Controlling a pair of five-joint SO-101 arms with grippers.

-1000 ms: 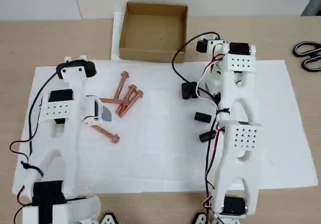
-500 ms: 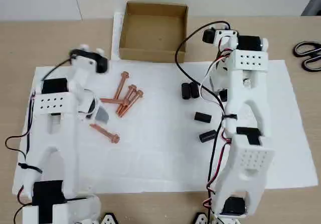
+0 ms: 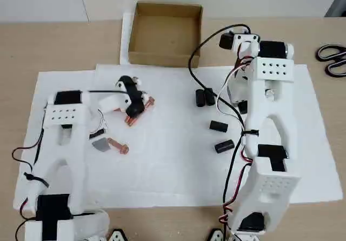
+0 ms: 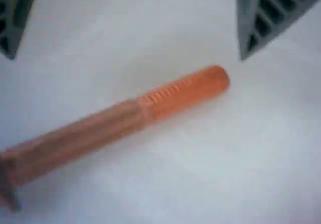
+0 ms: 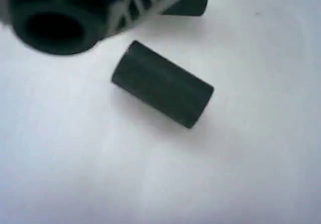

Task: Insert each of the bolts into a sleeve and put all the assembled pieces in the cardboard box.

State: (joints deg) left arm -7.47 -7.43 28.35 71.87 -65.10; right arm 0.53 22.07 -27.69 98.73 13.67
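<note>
White sheet (image 4: 210, 174); left claw (image 4: 128, 53) spread over bolt (image 4: 125, 121).

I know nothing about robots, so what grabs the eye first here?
A white left arm and right arm stand side by side over a white sheet. Copper bolts lie around the open left hand, black sleeves lie beside the right arm, and an empty cardboard box sits past the sheet's far edge.

Left gripper (image 4: 130, 18) is hovering, fingers wide apart, on the robot's side and left of the cardboard box (image 3: 165, 59); right arm (image 3: 267, 89) is leaning forward, right of it.
</note>
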